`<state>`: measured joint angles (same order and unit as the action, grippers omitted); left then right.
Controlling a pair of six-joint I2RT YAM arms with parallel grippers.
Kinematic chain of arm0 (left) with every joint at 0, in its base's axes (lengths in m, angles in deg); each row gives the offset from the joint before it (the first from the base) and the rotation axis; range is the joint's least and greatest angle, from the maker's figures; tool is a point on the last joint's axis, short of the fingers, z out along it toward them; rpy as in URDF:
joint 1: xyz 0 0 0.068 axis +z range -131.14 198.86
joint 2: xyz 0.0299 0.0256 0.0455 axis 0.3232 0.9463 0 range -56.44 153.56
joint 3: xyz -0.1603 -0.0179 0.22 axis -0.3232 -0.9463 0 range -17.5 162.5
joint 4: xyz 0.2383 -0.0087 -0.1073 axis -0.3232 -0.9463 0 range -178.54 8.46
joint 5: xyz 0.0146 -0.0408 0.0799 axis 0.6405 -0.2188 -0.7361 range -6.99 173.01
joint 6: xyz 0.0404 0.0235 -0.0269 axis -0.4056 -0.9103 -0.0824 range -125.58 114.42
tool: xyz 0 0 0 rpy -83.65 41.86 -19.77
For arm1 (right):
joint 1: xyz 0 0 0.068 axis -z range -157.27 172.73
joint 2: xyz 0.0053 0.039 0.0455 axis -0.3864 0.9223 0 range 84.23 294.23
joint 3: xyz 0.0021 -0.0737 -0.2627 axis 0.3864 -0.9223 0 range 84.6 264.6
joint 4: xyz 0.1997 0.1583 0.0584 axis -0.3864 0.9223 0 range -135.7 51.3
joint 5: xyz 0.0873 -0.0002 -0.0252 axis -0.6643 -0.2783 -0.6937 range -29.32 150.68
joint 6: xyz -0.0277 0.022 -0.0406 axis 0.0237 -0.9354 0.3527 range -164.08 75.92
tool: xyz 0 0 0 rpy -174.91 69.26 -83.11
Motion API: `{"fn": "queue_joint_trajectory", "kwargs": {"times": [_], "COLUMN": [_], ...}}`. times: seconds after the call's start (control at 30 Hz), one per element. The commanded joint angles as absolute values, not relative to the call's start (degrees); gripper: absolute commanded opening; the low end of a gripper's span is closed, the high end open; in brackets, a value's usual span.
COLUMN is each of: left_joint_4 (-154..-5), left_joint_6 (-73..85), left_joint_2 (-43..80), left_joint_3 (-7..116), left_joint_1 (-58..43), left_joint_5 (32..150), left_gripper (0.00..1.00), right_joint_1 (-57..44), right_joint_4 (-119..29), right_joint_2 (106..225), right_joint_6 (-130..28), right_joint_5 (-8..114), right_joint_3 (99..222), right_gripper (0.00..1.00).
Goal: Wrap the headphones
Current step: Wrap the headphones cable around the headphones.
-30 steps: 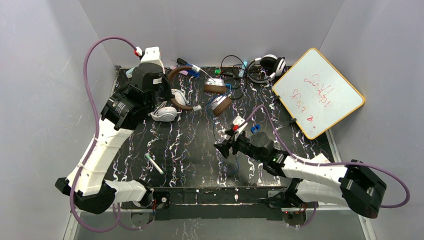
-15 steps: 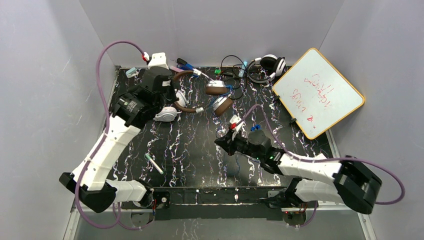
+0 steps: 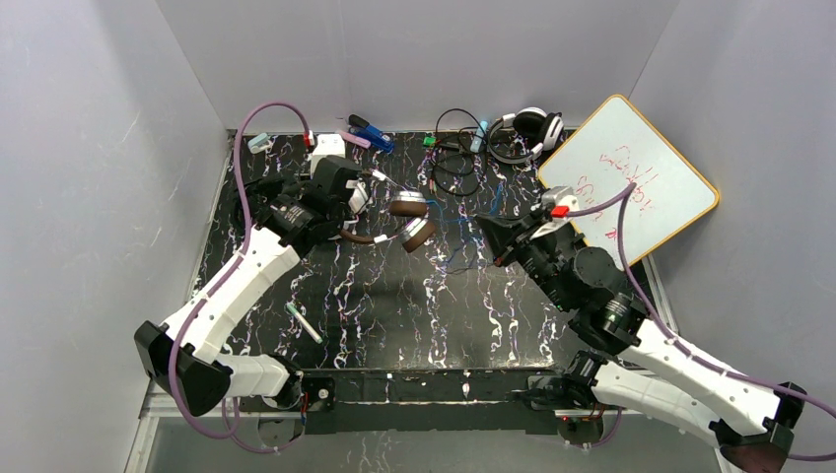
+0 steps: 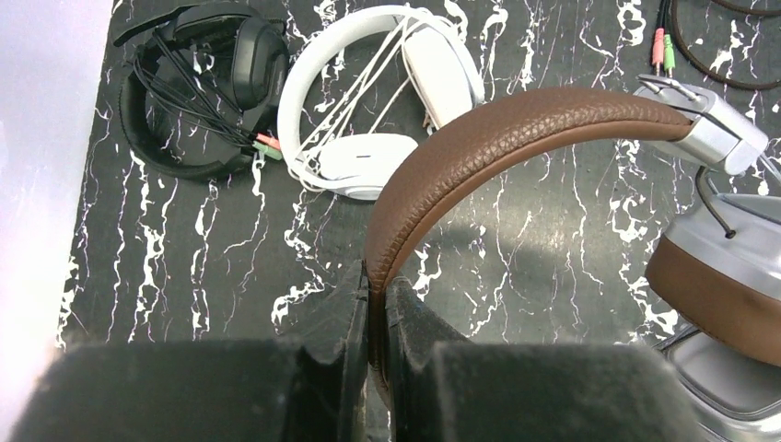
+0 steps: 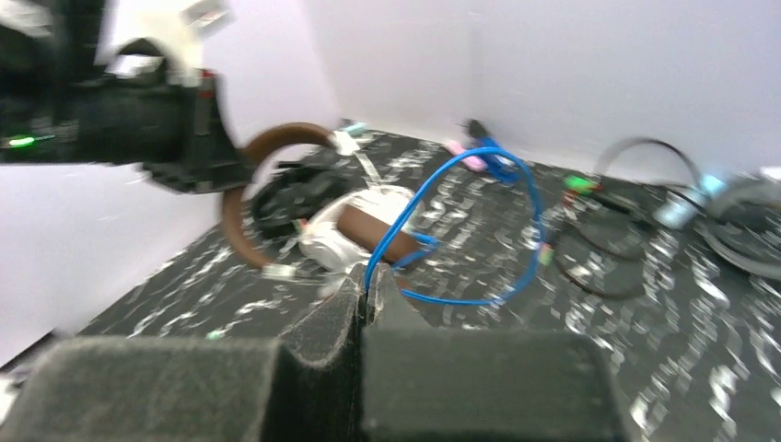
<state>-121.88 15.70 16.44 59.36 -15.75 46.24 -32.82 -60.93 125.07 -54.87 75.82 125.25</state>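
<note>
The left pincer [image 4: 376, 304] is clamped shut on the headband of the brown headset [image 4: 516, 124]. The band is a grained, leather-look arch that ends in a brushed silver yoke and a padded brown ear cup at the right edge of the left wrist view. The right pincer [image 5: 368, 287] is closed on a thin, glossy blue cord [image 5: 516, 184], which rises in a wide loop from that headset's ear cup in the middle of the right wrist view.

Beyond the band, at the top of the left wrist view, lies a smooth white headset [image 4: 387, 110] with its own white cord strung across it. Just beside it at the upper left lies a matte black headset [image 4: 198, 92], its thin cords ending in pink and green plugs. Both rest on the bench [image 3: 394, 296], which is black with white marble-like veins. In the overhead view the left arm covers them.

A whiteboard [image 3: 626, 182] with an orange rim and red scribbles sits tilted like a diamond at the upper right. Loose coils of black cable [image 3: 453, 168] lie at the top centre, and a white pen [image 3: 304, 322] with a green tip lies at the lower left.

A second ago the right arm lay low across the lower right with its pincer spread near the centre. Now it stretches up beside the whiteboard with the pincer shut. The left arm has drawn the brown headset from the top of the bench toward the middle.
</note>
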Motion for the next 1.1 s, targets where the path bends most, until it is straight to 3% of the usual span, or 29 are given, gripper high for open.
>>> {"fn": "queue_joint_trajectory", "kwargs": {"times": [0.0, 0.2, 0.5, 0.63, 1.07], "left_joint_4": [-118.5, -118.5, -117.9, -118.7, -116.9], "left_joint_6": [16.0, 18.5, 40.2, 46.6, 49.4], "left_joint_2": [15.5, 16.2, 22.0, 25.5, 32.2], "left_joint_3": [60.4, 60.8, 60.2, 63.8, 76.1], "left_joint_1": [-15.5, -15.2, -13.1, -9.1, 6.2], "left_joint_5": [43.0, 46.6, 56.4, 61.3, 71.7], "left_gripper": [0.0, 0.0, 0.0, 0.0, 0.0], "right_joint_1": [-32.6, -32.6, -32.7, -33.4, -35.4], "right_joint_4": [-49.5, -47.4, -57.7, -61.9, -62.7], "right_joint_2": [123.0, 124.3, 142.1, 148.8, 146.4], "right_joint_6": [-57.1, -58.4, -68.0, -70.7, -74.0], "right_joint_5": [96.5, 84.2, 42.3, 29.6, 27.7], "right_joint_3": [128.0, 129.9, 135.8, 137.5, 121.7], "right_gripper": [0.01, 0.01, 0.01, 0.01, 0.03]}}
